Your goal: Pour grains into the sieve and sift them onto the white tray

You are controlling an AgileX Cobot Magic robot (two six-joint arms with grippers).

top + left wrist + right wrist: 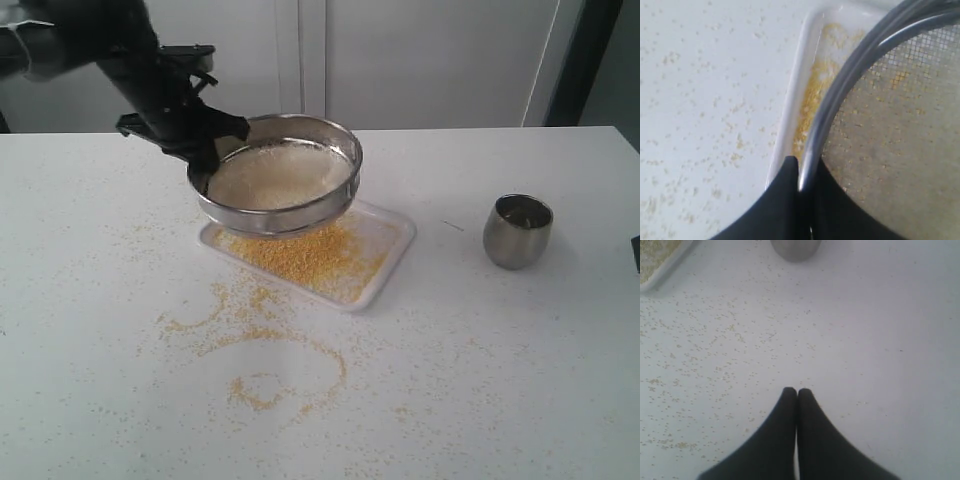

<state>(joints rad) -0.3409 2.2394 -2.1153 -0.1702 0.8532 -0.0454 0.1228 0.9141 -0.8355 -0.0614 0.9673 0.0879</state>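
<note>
entry: sifting step, in hand; pouring judged done.
wide round shallow steel sieve (280, 185) with fine mesh bottom; held clear above the shallow glossy white tray (388, 268), slightly tilted; only a few golden bits lie on the mesh, fine golden meal on the tray beneath.
left gripper (800, 172); jaws clamped on the sieve's rim.
right gripper (797, 392); jaws closed on nothing, hovering over the white counter (520, 380).
small rounded steel cup (517, 232); upright on the counter, well apart from the tray.
loose meal scattered on the counter in front of the tray.
next move, as judged: a gentle shake with the mesh centred over the tray; the firm rim grip must hold; a wide swing risks more spill.
</note>
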